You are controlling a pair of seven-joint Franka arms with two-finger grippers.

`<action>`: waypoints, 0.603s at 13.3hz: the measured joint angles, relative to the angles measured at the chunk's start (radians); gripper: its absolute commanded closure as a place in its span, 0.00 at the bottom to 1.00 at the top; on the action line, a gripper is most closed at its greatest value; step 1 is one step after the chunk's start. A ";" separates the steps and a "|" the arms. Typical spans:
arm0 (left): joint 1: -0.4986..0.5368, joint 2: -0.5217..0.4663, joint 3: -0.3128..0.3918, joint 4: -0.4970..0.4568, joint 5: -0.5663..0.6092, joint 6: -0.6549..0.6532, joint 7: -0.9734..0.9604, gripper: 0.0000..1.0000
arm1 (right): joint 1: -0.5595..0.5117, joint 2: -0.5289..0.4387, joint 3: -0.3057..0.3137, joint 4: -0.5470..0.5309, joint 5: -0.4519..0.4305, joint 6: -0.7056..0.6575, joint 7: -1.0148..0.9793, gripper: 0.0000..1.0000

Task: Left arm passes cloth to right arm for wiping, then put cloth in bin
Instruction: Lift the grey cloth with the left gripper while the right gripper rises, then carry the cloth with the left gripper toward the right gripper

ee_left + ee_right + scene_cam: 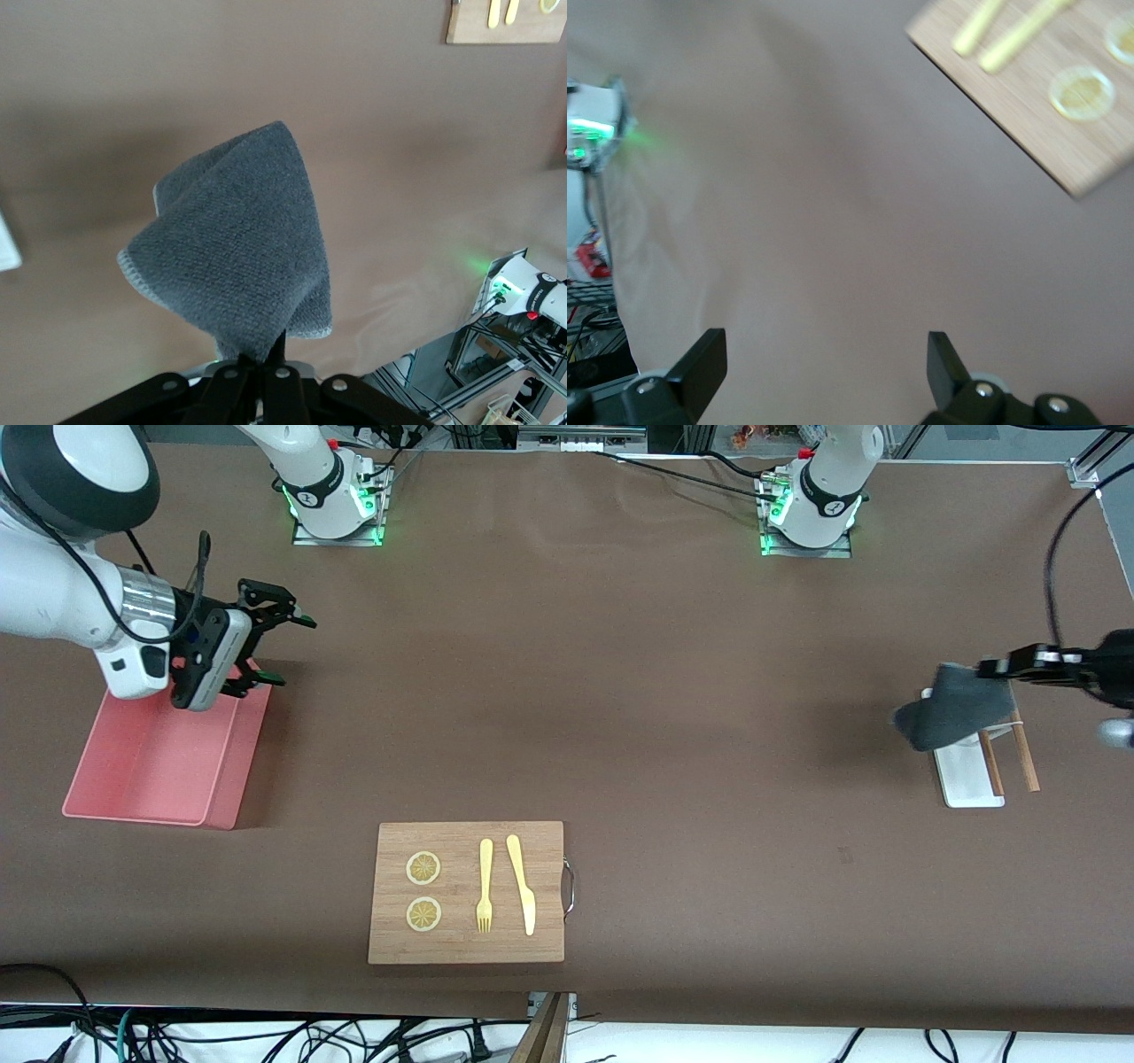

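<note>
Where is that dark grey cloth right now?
The cloth hangs in the air from the shut left gripper, over the white tray at the left arm's end of the table.

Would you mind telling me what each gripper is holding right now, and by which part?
The left gripper is shut on the cloth, pinching one bunched corner, over the white tray. The right gripper, over the bin, is open and holds nothing.
</note>
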 measured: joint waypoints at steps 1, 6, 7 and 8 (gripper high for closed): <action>-0.031 0.000 -0.035 0.000 -0.022 0.002 -0.068 1.00 | 0.000 0.016 0.004 -0.013 0.067 0.006 -0.080 0.01; -0.227 0.029 -0.112 -0.020 -0.181 0.209 -0.205 1.00 | 0.002 0.112 0.085 -0.046 0.315 0.060 -0.402 0.00; -0.281 0.047 -0.113 -0.022 -0.194 0.262 -0.223 1.00 | 0.002 0.124 0.106 -0.058 0.347 0.076 -0.447 0.01; -0.331 0.068 -0.114 -0.023 -0.222 0.305 -0.240 1.00 | 0.003 0.137 0.127 -0.066 0.374 0.107 -0.489 0.01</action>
